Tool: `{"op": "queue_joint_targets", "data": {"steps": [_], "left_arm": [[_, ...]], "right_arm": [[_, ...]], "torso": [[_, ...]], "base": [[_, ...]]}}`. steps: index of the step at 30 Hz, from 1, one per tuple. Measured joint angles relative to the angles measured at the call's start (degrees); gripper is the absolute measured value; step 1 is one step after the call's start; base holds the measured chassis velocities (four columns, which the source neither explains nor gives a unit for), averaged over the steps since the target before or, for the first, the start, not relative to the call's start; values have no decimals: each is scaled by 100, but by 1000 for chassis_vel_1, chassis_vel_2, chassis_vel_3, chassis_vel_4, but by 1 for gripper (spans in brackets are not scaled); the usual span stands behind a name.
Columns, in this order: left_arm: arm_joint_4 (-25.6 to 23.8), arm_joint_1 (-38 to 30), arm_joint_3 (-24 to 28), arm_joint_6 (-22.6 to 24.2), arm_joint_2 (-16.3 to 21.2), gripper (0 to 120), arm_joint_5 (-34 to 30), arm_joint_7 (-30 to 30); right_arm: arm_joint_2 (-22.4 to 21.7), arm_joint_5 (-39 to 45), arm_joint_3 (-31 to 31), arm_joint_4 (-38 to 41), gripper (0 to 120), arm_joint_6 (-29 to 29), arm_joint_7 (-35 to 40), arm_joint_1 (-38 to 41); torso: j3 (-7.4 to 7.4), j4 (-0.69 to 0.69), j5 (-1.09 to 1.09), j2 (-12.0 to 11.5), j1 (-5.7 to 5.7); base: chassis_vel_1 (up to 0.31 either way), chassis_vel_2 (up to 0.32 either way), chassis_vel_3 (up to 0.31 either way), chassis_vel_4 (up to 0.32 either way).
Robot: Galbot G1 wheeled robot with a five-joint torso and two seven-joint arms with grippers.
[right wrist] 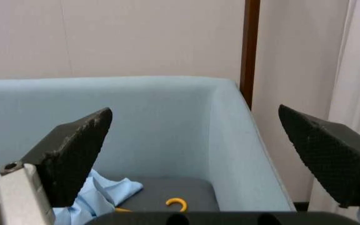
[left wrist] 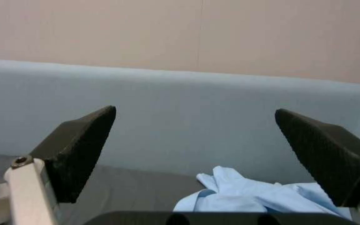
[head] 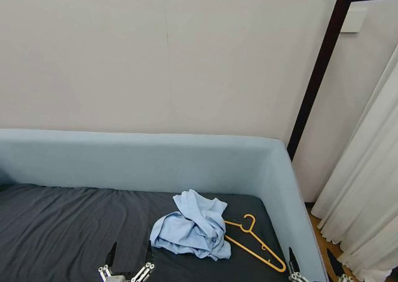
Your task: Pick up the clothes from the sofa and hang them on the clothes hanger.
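A crumpled light-blue garment (head: 191,227) lies on the sofa's dark seat (head: 62,226), toward its right end. An orange plastic hanger (head: 256,244) lies flat just right of it, touching the cloth. My left gripper (head: 130,257) hovers open at the bottom edge of the head view, left of and nearer than the garment. My right gripper (head: 311,264) stands open at the bottom right, over the sofa's right arm. In the left wrist view the garment (left wrist: 255,197) lies ahead of the open fingers (left wrist: 80,150). In the right wrist view the cloth (right wrist: 101,197) and the hanger's hook (right wrist: 176,202) show.
The sofa's pale blue backrest (head: 137,160) and right arm (head: 292,213) wall in the seat. A dark pole (head: 317,70) rises behind the right arm, and a white curtain (head: 367,195) hangs at the far right. The seat left of the garment is bare.
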Motion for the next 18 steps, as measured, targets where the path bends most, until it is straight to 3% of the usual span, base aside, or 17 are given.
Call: {"op": "queue_joint_targets", "data": {"steps": [10, 15, 18], "left_arm": [[95, 5, -23, -49, -77, 100, 27, 0], [199, 64, -72, -200, -163, 100, 34, -2], [288, 128, -113, -332, -254, 100, 45, -2]], "right_arm": [[-198, 111, -75, -32, 100, -294, 176, 44], [-646, 377, -273, 58, 100, -916, 380, 125], [-1166, 875, -458, 144, 100, -1555, 604, 313]], "torso": [[0, 0, 0, 0, 0], [0, 0, 1, 0, 0], [0, 1, 0, 0, 0]], "base": [[0, 0, 0, 0], [0, 0, 0, 0], [0, 0, 0, 0]]}}
